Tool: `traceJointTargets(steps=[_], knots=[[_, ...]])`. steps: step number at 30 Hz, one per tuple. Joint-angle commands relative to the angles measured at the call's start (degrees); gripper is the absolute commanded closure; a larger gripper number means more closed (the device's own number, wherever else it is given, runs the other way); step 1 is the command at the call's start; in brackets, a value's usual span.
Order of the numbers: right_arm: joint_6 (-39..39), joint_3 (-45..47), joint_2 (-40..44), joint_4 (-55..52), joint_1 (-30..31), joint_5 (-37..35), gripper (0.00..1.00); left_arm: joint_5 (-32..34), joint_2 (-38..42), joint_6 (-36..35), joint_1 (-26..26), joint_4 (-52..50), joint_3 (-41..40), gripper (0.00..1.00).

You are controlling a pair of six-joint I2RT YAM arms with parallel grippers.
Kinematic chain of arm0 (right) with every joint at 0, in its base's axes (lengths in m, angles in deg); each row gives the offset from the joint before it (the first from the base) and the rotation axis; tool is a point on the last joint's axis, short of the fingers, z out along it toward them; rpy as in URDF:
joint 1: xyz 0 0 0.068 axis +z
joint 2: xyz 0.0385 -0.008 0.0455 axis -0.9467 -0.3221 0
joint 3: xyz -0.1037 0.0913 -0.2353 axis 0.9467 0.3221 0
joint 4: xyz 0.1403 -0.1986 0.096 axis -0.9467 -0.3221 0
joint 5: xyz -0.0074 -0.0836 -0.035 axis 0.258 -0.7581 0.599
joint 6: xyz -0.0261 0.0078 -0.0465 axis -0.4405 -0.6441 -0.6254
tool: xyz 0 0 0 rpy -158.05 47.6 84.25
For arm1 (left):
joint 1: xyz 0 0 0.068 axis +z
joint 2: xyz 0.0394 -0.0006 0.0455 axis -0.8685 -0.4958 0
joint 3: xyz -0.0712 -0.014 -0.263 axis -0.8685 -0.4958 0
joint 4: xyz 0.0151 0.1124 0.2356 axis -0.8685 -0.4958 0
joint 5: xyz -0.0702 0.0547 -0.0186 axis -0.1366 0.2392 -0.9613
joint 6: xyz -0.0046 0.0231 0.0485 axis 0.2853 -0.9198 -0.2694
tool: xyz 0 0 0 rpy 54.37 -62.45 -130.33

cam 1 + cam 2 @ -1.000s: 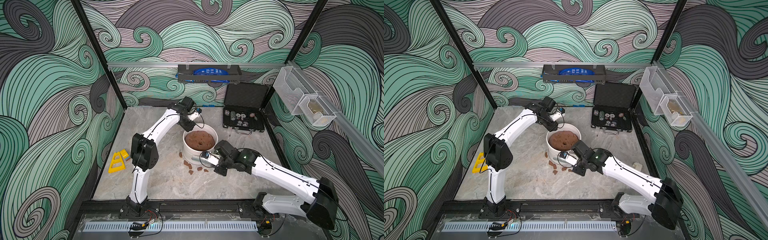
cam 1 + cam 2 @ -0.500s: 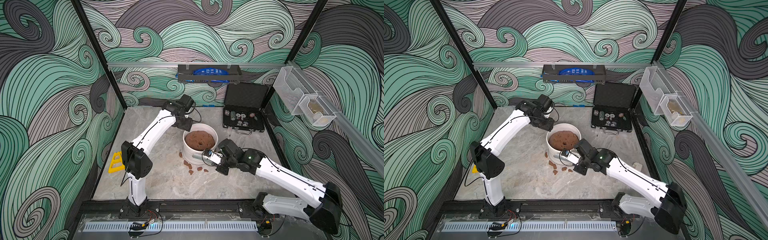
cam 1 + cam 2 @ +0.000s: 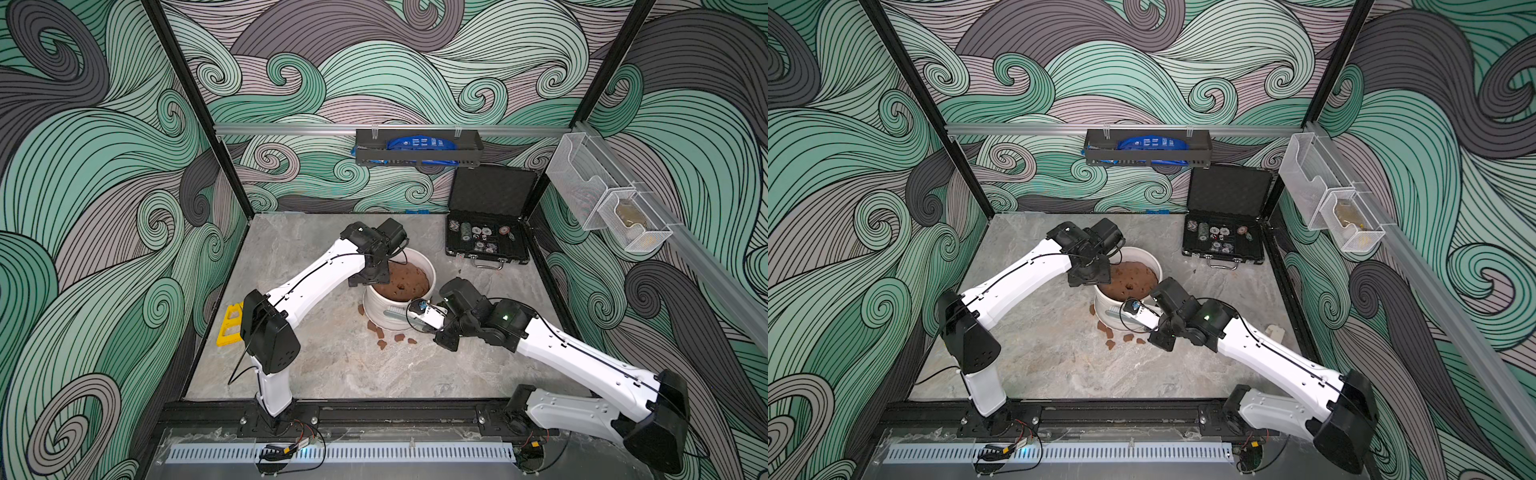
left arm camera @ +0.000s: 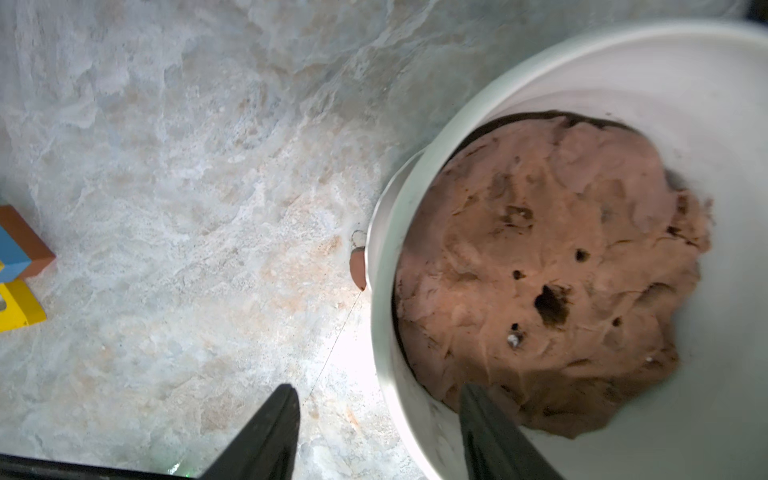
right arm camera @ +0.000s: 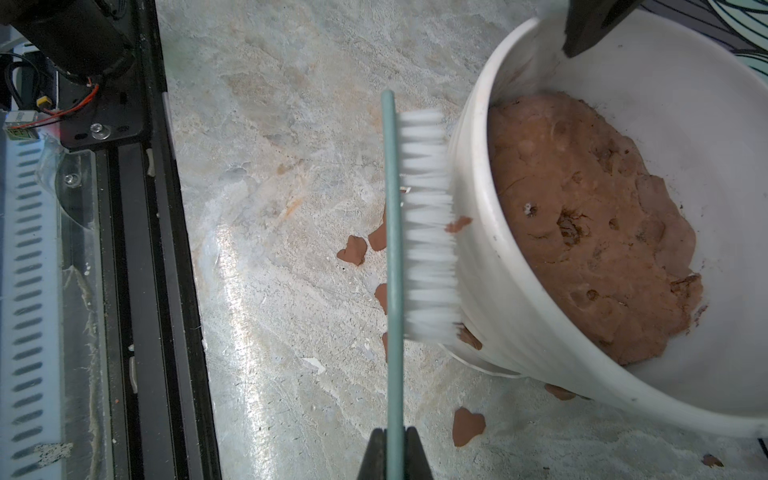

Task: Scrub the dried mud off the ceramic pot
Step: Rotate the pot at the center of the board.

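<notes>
The white ribbed ceramic pot point(image 3: 384, 312) point(image 3: 1106, 308) stands mid-table, filled with a brown soil mass point(image 3: 402, 282). My right gripper point(image 5: 394, 432) point(image 3: 428, 321) is shut on the thin green back of a scrub brush point(image 5: 428, 224), whose white bristles press against the pot's outer wall point(image 5: 482, 257). Dried mud point(image 5: 458, 224) sticks to that wall by the bristles, and loose flakes point(image 5: 467, 426) point(image 3: 381, 344) lie on the table below. My left gripper point(image 4: 377, 387) point(image 3: 370, 277) is open over the pot's rim point(image 4: 380, 299), one finger outside, one above the soil.
An open black case of poker chips point(image 3: 486, 245) sits at the back right. A yellow block point(image 3: 230, 325) lies at the left edge, with a blue and orange block point(image 4: 16, 249) beside it. The black front rail point(image 5: 124, 249) runs well clear of the brush.
My left gripper came from behind the pot over its left rim and opened; the arm's elbow swung forward. The right gripper and brush shifted slightly along the pot wall.
</notes>
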Motion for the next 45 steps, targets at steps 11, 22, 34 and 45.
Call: traceJointTargets(steps=[11, 22, 34, 45], knots=[[-0.9, -0.1, 1.2, 1.1, 0.1, 1.8, 1.00, -3.4, -2.6, 6.8, -0.7, 2.8, -2.9, 0.59], [-1.1, 0.4, 0.8, 2.1, 0.1, 3.1, 1.00, -1.8, -4.9, 5.6, -0.5, 2.0, -1.9, 0.91], [-1.3, 0.5, -0.3, 2.7, 0.3, 4.0, 1.00, 0.2, -8.1, -1.8, 1.9, 1.0, 1.9, 0.98], [-1.3, 0.8, -2.1, 3.2, 1.0, 3.4, 1.00, -9.1, -9.7, -26.9, 6.7, 11.0, 2.5, 0.97]])
